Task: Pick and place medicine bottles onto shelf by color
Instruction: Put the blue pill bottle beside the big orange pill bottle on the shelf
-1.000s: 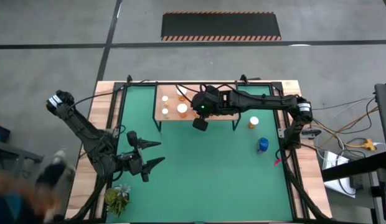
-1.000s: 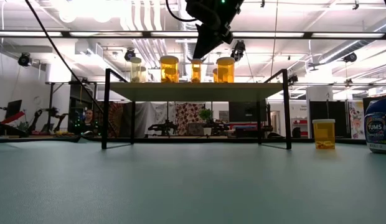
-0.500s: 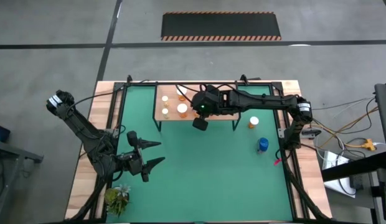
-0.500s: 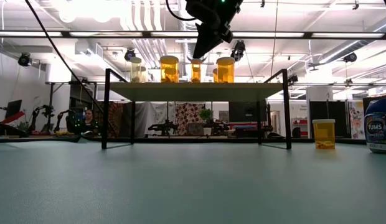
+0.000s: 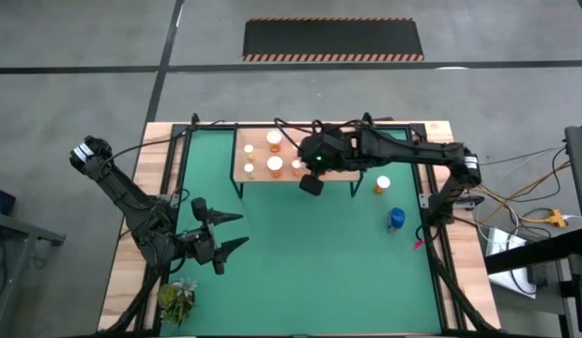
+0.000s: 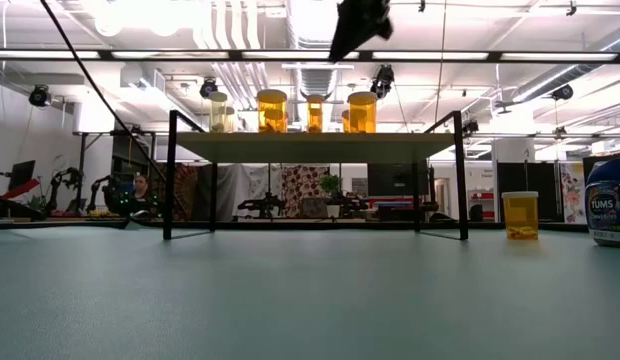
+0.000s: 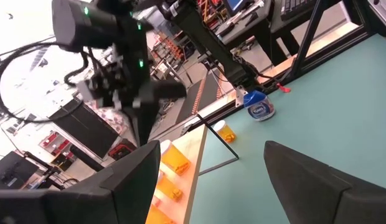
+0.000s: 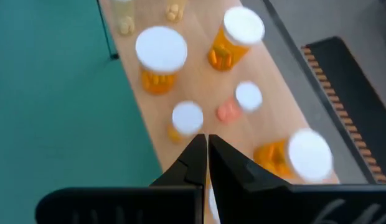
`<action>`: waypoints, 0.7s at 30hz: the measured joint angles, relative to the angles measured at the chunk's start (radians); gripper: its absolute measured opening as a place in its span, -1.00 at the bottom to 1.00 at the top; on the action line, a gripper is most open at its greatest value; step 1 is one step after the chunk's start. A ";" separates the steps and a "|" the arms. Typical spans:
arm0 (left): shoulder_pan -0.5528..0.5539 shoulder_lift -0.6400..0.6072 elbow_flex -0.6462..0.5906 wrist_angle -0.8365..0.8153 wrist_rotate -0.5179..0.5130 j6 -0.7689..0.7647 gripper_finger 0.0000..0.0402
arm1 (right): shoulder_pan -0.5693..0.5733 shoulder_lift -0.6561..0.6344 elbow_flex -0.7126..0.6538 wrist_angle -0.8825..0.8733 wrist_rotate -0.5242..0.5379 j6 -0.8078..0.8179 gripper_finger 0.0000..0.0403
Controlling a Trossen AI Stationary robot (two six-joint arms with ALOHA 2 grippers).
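The shelf (image 5: 340, 176) stands at the far middle of the green mat. Several orange white-capped bottles (image 5: 274, 165) stand on it, also in the low view (image 6: 272, 110) and the right wrist view (image 8: 160, 59). One orange bottle (image 5: 382, 184) and the blue bottle (image 5: 395, 219) stand on the mat to the shelf's right, also in the low view (image 6: 520, 214), (image 6: 610, 200). My right gripper (image 5: 312, 184) hovers above the shelf's near edge, shut and empty (image 8: 207, 149). My left gripper (image 5: 237, 231) is open and empty over the mat's left part.
A small green plant (image 5: 176, 300) stands at the table's near left corner. The shelf's black legs (image 6: 171, 175) stand on the mat. Bare green mat (image 5: 319, 272) lies between the shelf and the near edge. The wooden table rim (image 5: 136, 244) frames the mat.
My right gripper has risen and gone a little toward the table's right edge, away from the bottles on the shelf. A small white-capped bottle that it covered from above now shows on the shelf.
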 joint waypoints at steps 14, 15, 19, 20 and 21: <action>0.000 0.000 0.000 0.000 0.000 -0.002 0.34 | 0.119 -0.147 -0.059 -0.362 -0.002 0.404 -0.96; 0.000 0.000 0.000 0.000 0.000 -0.002 0.34 | 0.132 -0.161 -0.080 -0.377 -0.004 0.441 -0.96; 0.000 0.000 0.000 0.001 0.000 -0.004 0.34 | 0.186 -0.217 -0.168 -0.419 -0.012 0.599 -0.96; 0.000 0.000 0.000 0.001 0.000 -0.005 0.34 | 0.200 -0.233 -0.193 -0.425 -0.014 0.641 -0.96; 0.000 0.000 0.000 0.001 0.000 -0.005 0.34 | 0.215 -0.249 -0.221 -0.428 -0.017 0.680 -0.96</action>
